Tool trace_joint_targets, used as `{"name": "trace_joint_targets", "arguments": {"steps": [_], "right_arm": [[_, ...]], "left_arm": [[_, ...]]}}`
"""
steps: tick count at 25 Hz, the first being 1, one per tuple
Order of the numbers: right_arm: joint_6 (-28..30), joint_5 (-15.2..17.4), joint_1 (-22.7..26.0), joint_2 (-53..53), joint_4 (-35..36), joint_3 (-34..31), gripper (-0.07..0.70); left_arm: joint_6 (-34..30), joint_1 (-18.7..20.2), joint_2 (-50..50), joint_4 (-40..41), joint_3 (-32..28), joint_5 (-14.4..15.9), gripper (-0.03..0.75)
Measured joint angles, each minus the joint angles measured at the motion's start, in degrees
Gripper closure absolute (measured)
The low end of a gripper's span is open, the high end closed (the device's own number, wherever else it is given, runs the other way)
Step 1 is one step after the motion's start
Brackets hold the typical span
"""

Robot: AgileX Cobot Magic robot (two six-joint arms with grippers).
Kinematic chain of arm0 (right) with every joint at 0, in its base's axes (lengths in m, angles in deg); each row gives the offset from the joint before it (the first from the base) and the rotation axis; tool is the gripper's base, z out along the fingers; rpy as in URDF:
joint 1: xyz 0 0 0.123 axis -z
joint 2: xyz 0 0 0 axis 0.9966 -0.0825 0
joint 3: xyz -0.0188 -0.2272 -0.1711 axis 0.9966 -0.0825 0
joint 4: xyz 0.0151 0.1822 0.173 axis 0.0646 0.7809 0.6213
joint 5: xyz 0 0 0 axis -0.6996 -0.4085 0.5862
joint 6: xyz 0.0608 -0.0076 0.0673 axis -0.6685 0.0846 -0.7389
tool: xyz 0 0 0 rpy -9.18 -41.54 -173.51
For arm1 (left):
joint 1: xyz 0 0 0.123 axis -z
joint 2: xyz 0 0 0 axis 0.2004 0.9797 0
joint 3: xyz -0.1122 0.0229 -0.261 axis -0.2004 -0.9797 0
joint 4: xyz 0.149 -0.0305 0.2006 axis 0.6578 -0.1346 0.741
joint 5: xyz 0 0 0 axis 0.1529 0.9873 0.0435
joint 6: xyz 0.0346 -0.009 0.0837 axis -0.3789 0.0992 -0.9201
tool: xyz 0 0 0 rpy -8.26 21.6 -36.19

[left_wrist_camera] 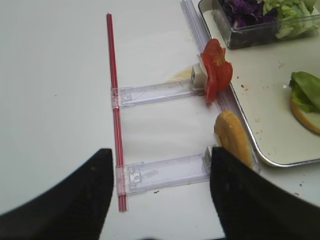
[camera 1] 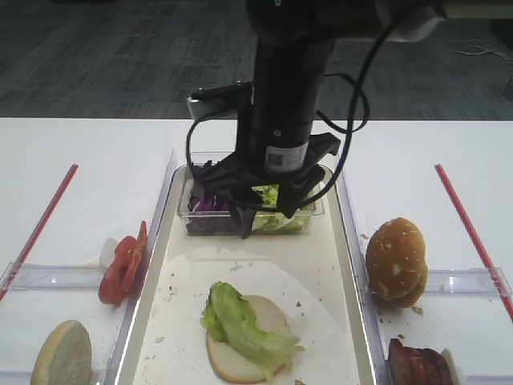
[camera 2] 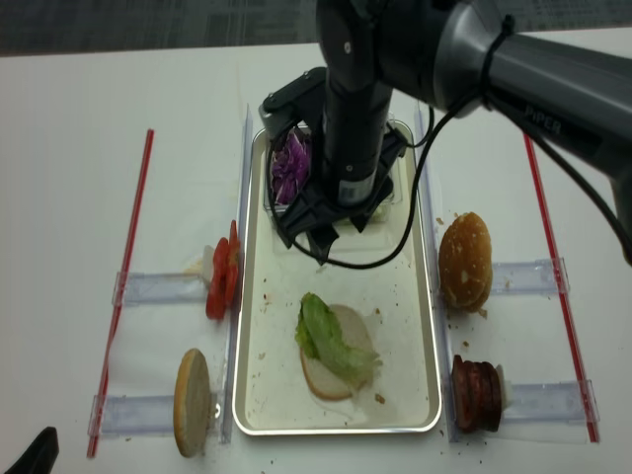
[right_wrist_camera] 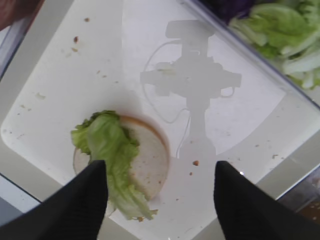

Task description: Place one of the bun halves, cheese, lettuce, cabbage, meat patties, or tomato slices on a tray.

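1. Exterior high view: the right gripper (camera 1: 268,212) hangs in the middle of the frame, over the far end of the tray (camera 1: 350,265), its jaws apart and holding nothing. Just behind it sits a clear tub (camera 1: 200,222) with purple cabbage (camera 1: 210,203) on the left side. At the lower centre a bun half (camera 1: 240,341) lies cut face up with a lettuce leaf (camera 1: 240,319) draped across it. To do this step well, I judge the arm should lift straight up and clear before swinging anywhere, so the leaf is not dragged.

2. Right wrist view: both dark fingers (right_wrist_camera: 80,205) stand wide apart at the bottom corners, with nothing between them. The lettuce (right_wrist_camera: 112,155) and bun half (right_wrist_camera: 147,160) lie at the lower left, well under the camera; the leaf overhangs the bun's edge, so any next layer should come down centred.

3. Left wrist view: the left gripper (left_wrist_camera: 157,200) fills the bottom edge, jaws apart and empty, over bare table. Tomato slices (left_wrist_camera: 216,70) stand at the upper middle and another bun half (left_wrist_camera: 232,137) leans just right of centre, both beside the tray (left_wrist_camera: 250,155).

4. Realsense view: meat patties (camera 2: 476,393) sit at the lower right and a seeded bun top (camera 2: 464,260) at the right, both outside the tray (camera 2: 259,395). A patty looks like the sensible next pick.
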Motion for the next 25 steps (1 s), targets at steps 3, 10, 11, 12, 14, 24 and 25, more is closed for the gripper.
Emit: {"name": "trace_joint_targets", "arguments": {"steps": [3, 10, 11, 12, 14, 24, 25], "right_arm": [[0.3, 0.0, 3.3, 0.0, 0.0, 0.0, 0.163], [0.3, 0.0, 12.2, 0.0, -0.1, 0.0, 0.164], [0.3, 0.0, 13.5, 0.0, -0.2, 0.0, 0.164], [0.3, 0.0, 14.7, 0.0, -0.2, 0.0, 0.164], [0.3, 0.0, 17.1, 0.0, -0.2, 0.0, 0.164], [0.4, 0.0, 29.4, 0.0, -3.4, 0.0, 0.164], [0.4, 0.0, 30.4, 0.0, -3.7, 0.0, 0.164]], "left_arm": [[0.0, 0.0, 0.0, 0.0, 0.0, 0.0, 0.286], [0.0, 0.0, 0.0, 0.0, 0.0, 0.0, 0.286], [0.0, 0.0, 0.0, 0.0, 0.0, 0.0, 0.286], [0.0, 0.0, 0.0, 0.0, 0.0, 0.0, 0.286], [0.0, 0.0, 0.0, 0.0, 0.0, 0.0, 0.286], [0.0, 0.0, 0.0, 0.0, 0.0, 0.0, 0.286], [0.0, 0.0, 0.0, 0.0, 0.0, 0.0, 0.286]]}}
